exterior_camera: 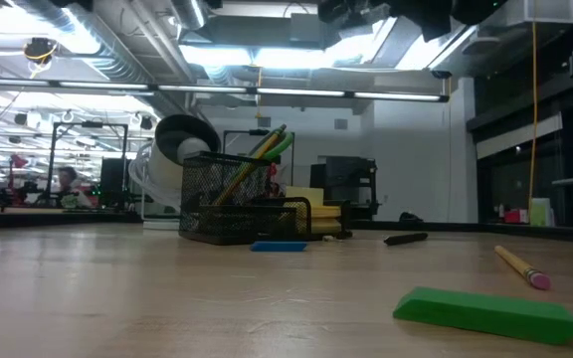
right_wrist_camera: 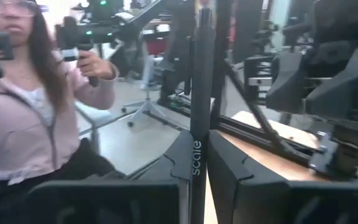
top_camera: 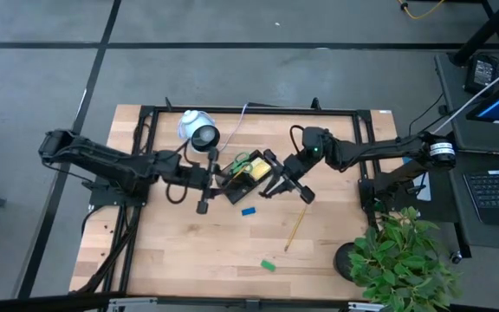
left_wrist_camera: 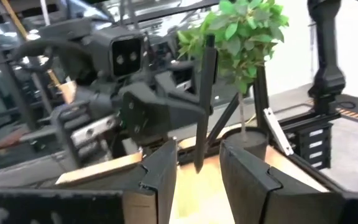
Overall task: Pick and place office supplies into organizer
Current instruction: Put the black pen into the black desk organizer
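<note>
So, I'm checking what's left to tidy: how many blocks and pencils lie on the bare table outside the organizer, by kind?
Blue block: 1
Green block: 1
Pencil: 1
Total: 3

A black wire-mesh organizer (exterior_camera: 232,209) holds a yellow sticky-note pad (exterior_camera: 311,202). Light wooden table (exterior_camera: 117,298) — flat green block (exterior_camera: 490,312), flat blue block (exterior_camera: 279,246).

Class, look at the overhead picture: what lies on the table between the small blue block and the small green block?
Nothing: in the high view only bare wooden table lies between the small blue block and the small green block.
</note>
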Controlling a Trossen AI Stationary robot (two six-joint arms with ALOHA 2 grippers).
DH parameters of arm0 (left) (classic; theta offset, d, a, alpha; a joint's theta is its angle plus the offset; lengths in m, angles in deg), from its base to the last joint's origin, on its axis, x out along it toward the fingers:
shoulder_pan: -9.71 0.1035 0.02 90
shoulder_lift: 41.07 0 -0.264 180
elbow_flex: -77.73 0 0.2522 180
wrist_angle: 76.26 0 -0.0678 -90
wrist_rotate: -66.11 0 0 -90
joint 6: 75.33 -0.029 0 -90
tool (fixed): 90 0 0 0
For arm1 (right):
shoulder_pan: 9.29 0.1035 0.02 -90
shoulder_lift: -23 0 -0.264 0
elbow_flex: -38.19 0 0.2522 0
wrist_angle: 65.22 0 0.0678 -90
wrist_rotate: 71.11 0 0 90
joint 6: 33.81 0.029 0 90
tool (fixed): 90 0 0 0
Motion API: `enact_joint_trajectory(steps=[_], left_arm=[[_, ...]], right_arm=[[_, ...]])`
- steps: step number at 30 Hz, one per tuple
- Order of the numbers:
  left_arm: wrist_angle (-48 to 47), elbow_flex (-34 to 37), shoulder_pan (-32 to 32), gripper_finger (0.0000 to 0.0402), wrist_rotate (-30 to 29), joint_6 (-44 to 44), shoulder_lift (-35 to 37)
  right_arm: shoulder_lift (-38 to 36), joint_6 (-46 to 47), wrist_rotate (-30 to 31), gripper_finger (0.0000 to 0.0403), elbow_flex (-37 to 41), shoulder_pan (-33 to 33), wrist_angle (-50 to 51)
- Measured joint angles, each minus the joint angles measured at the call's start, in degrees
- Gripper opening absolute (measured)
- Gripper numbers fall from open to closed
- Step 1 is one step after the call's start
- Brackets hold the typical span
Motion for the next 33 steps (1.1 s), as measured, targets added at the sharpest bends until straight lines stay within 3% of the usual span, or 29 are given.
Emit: enact_joint_trajectory(steps=[5,20,26,33], left_arm=[[3.8,-3.8,0.4,0.0114,5.0,-1.4,-5.4],[5.3,-12.5,1.1,0.0112,8.0,-3.5,-14.9],[5.6,-14.4,1.2,0.0111,14.3,-2.6,-16.3],[5.3,-17.5,1.5,0.0111,14.7,-2.5,-19.4]], right_arm=[[0.0,-0.4,-4.5,0.0029,0.0,0.0,-0.4],[0.0,-1.3,-4.7,0.0029,0.0,0.0,-0.3],[0.0,-1.5,-4.7,0.0029,0.0,0.0,-0.3],[0.0,-1.5,-4.7,0.0029,0.0,0.0,-0.3]])
